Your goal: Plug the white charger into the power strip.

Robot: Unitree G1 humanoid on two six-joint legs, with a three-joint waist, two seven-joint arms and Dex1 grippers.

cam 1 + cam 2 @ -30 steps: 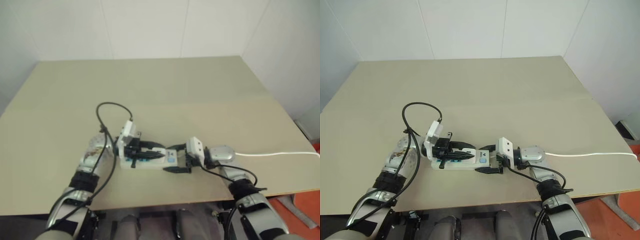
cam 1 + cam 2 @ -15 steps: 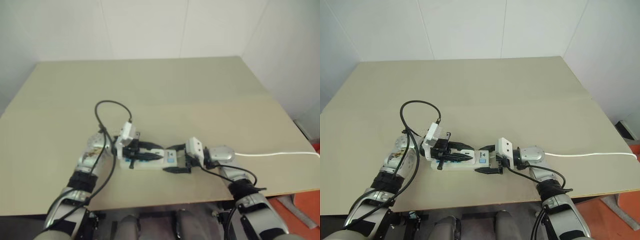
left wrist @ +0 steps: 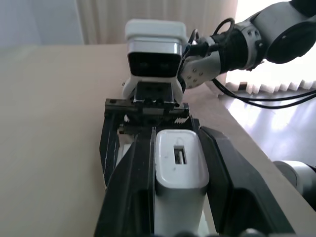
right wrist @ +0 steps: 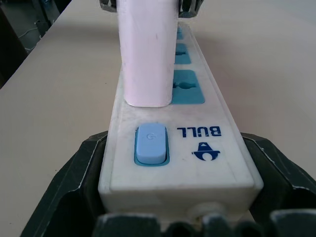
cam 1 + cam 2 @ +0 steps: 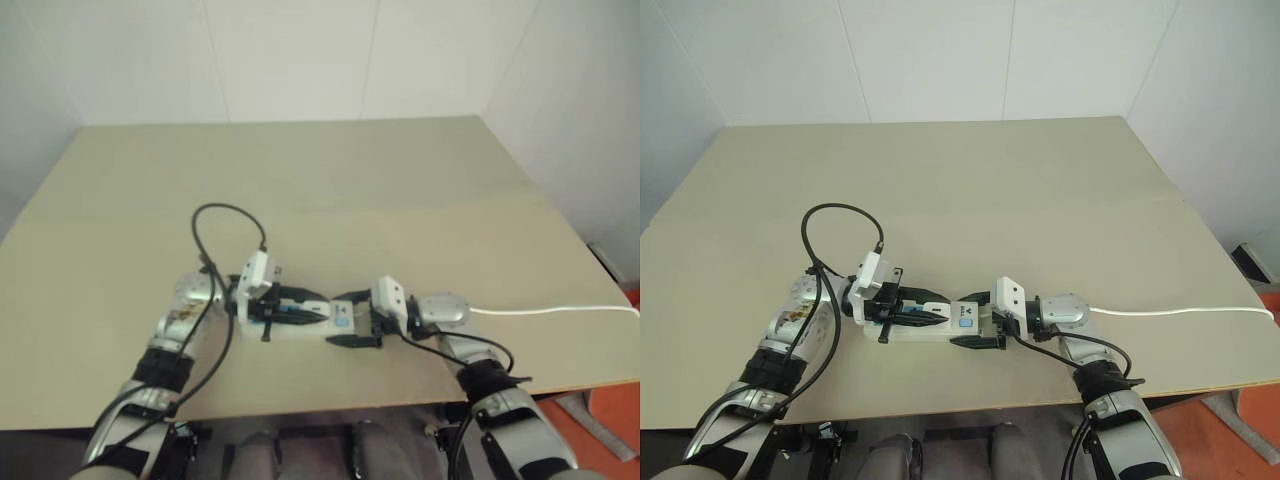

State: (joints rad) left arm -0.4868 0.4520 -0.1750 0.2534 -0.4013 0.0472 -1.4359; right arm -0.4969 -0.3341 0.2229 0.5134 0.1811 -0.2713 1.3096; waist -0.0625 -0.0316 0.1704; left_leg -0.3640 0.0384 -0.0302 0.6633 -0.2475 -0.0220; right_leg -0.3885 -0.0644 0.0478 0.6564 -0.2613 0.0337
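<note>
The power strip [image 5: 940, 325] lies flat near the front edge of the beige worktop [image 5: 970, 190], lengthwise between the two arms, with its white cable [image 5: 1180, 311] running off toward the right edge. The right pincer [image 5: 978, 319] is closed around the switch end of the strip, one black finger [image 4: 74, 182] on each long side, so that the blue switch [image 4: 150, 144] and the printed logo sit just ahead of the grip. The left pincer [image 5: 923, 314] reaches in from the opposite end and is clamped on the white charger [image 3: 178, 165], a finger [image 3: 129, 187] pressed against each of its sides; the charger's end face with a small slot is turned toward the left wrist camera. In the right wrist view the charger [image 4: 147, 49] stands upright on the strip, its lower end down on the top face just beyond the switch and beside the nearest blue outlet [image 4: 187, 88]. Whether its prongs are seated in a socket cannot be told. A black cable [image 5: 840, 235] loops up over the worktop behind the left arm.
</note>
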